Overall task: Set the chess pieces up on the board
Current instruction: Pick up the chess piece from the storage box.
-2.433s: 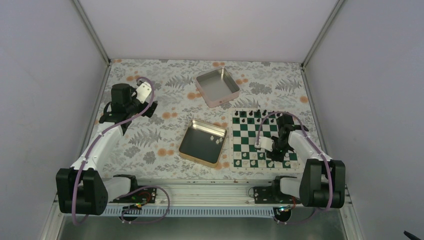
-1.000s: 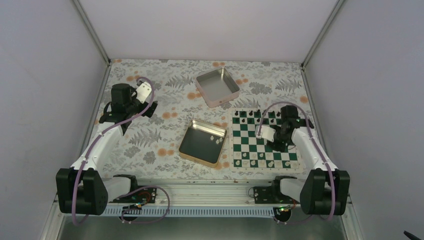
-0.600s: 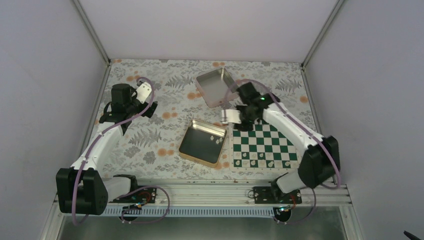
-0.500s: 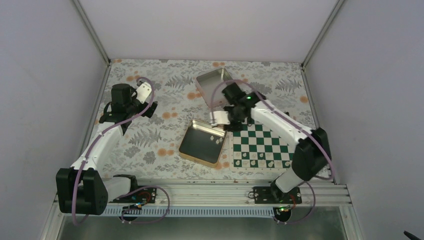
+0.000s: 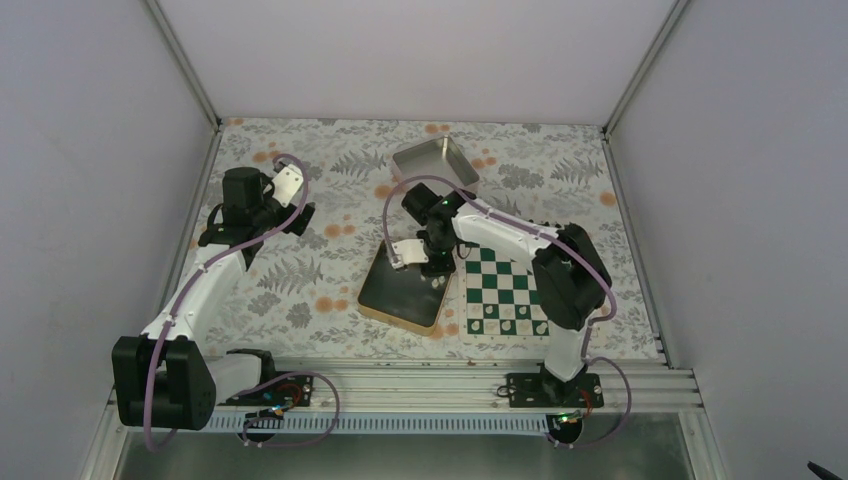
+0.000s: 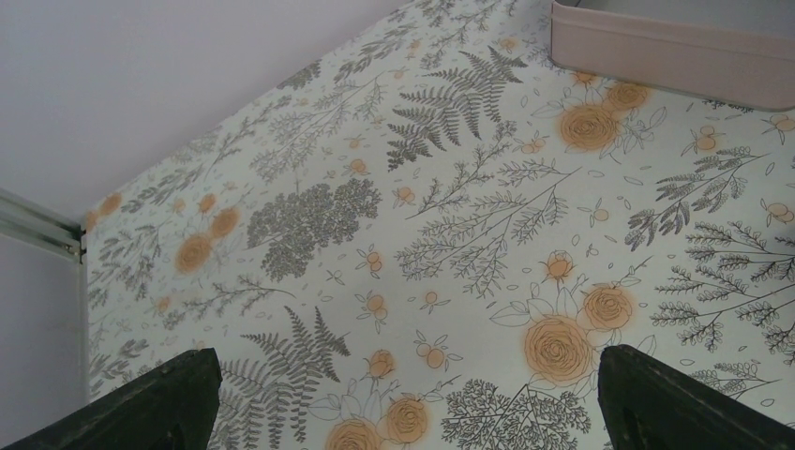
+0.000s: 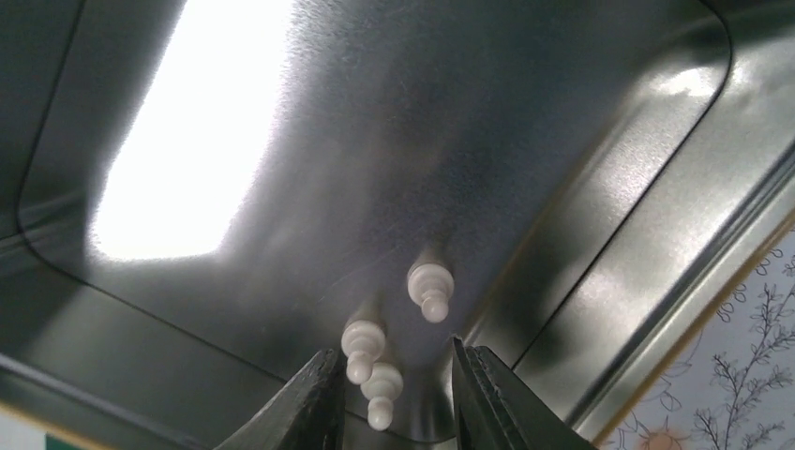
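The green and white board (image 5: 510, 292) lies at the right of the table, with white chess pieces (image 5: 505, 323) standing on its near rows. Three white pawns (image 7: 430, 286) lie in a corner of the gold-rimmed tin (image 5: 385, 295). My right gripper (image 5: 432, 264) is down inside that tin. In the right wrist view it (image 7: 394, 361) is open, with its jaws on either side of the nearest pawn (image 7: 380, 389) and not touching it. My left gripper (image 5: 300, 215) is open and empty over the table at the far left; its wrist view (image 6: 403, 412) shows mostly cloth.
A second, pink-sided tin (image 5: 435, 165) stands at the back centre; its wall shows in the left wrist view (image 6: 675, 37). The right arm (image 5: 510, 235) stretches across the board's far rows. The table wears a floral cloth (image 5: 300, 280), with walls at both sides.
My right gripper has left the board's near right corner and swung left across the board into the gold-rimmed tin. The left arm has not moved.
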Available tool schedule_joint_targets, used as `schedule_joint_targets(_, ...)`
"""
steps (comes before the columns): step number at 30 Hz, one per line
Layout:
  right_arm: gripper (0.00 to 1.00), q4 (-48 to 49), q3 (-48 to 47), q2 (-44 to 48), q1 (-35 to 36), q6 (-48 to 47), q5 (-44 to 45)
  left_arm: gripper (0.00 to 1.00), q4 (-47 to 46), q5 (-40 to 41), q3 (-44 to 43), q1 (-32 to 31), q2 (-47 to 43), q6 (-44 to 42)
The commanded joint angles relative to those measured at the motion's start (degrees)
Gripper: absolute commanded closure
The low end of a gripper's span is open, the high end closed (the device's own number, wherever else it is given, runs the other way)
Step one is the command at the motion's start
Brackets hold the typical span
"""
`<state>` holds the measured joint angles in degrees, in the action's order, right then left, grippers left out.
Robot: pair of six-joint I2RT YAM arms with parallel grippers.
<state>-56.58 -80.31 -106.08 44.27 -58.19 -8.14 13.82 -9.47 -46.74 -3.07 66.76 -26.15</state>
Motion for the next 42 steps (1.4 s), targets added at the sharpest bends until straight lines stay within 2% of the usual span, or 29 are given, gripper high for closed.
schedule_joint_targets(1, 0.68, 3.04, 0.6, -1.89, 0.81, 1.53, 0.85, 0.0, -0.7, -0.47, -0.2, -0.19, 0.13, -0.3)
schedule_joint_targets(16, 0.71, 8.49, 3.25, -5.62, 0.9, 2.21, 2.31, 0.0, -0.47, -0.92, -0.14, -0.23, 0.03, -0.24)
schedule_joint_targets(19, 0.75, 8.71, 3.24, -5.8, 0.9, 2.3, 2.1, 0.0, -0.44, -1.03, -0.06, -0.23, -0.05, -0.22)
schedule_joint_targets(23, 0.88, 8.81, 3.17, -5.96, 0.9, 2.71, 2.31, 0.0, -0.35, -1.07, -0.1, -0.18, -0.2, -0.22)
schedule_joint_targets(26, 0.93, 7.81, 3.2, -4.86, 0.9, 3.1, 2.7, 0.0, -0.32, -1.07, -0.1, -0.24, -0.15, -0.21)
schedule_joint_targets(35, 0.95, 0.59, 7.88, 11.33, -0.79, 5.17, 4.48, 0.0, -0.51, -1.01, -0.4, -0.23, 0.03, -0.22)
schedule_joint_targets(42, 0.95, -2.74, 18.57, 28.53, -11.66, 5.0, 5.07, 0.0, -0.22, -1.42, -0.37, -0.19, -0.19, -0.3)
